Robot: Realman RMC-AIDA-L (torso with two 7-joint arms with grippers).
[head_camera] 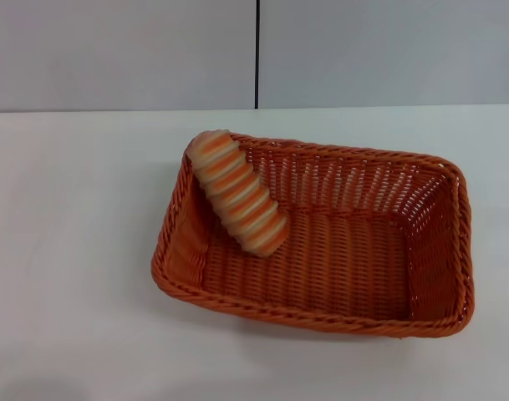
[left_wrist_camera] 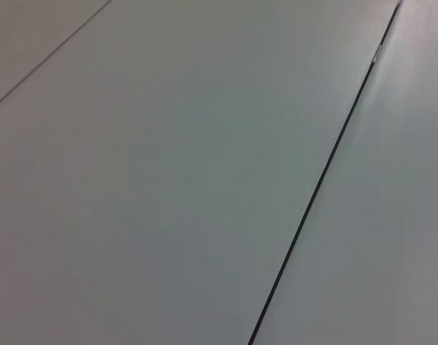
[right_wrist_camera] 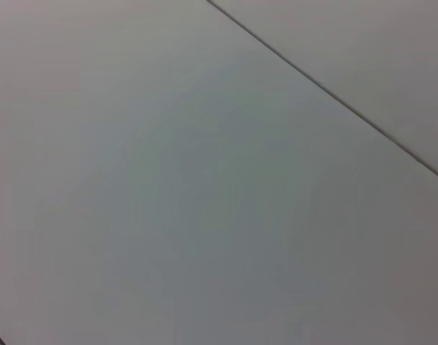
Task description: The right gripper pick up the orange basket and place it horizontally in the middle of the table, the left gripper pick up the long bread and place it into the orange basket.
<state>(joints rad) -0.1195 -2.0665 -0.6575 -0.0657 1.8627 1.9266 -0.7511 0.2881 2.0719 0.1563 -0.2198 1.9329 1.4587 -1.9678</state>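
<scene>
The orange basket (head_camera: 321, 242) sits lengthwise mid-table (head_camera: 70, 251), and the long bread (head_camera: 237, 190) lies inside, propped against its far-left corner rim. Both steps look done. Neither gripper is visible, so their state can't be judged.

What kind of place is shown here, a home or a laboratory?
Probably a laboratory or test room: a plain white table before a bare grey panelled wall, holding only an orange basket with a striped long bread.
</scene>
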